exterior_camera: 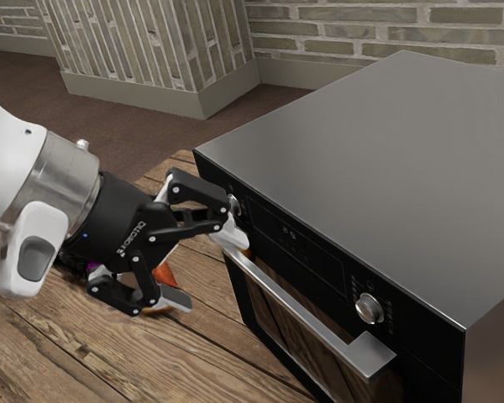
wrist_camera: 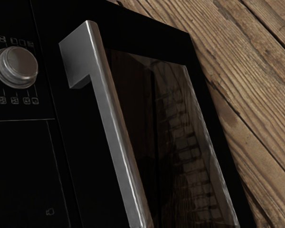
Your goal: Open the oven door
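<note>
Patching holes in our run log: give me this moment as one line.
door: shut | fingers: apart, upper one at the end of the handle | handle: not gripped | opening: not begun

High side view, close wrist view; shared handle (exterior_camera: 296,305), probably knob (exterior_camera: 370,308).

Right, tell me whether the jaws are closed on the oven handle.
No, the jaws stand wide apart, one by the end of the handle, the other clear of it.
</note>
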{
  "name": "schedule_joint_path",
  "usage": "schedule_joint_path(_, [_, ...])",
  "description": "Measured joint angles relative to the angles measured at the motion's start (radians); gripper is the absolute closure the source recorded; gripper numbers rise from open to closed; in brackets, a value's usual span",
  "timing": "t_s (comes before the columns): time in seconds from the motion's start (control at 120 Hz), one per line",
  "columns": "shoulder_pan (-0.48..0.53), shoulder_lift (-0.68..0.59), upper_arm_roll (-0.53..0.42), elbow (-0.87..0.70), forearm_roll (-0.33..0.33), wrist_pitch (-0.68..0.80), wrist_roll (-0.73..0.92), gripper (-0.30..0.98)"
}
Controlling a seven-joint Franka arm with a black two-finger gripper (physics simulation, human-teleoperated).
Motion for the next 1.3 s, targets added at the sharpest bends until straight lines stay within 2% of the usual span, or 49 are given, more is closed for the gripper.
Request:
schedule_joint_path(0.333, [-0.001,0.076,-0.003,-0.008,0.005,0.04,0.04,0.0])
schedule_joint_path(0.692, [-0.003,0.08,-0.007,-0.06,0.005,0.068,0.065,0.0])
schedule_joint_path(1.3, [-0.003,0.144,-0.023,-0.062,0.004,0.095,0.07,0.0])
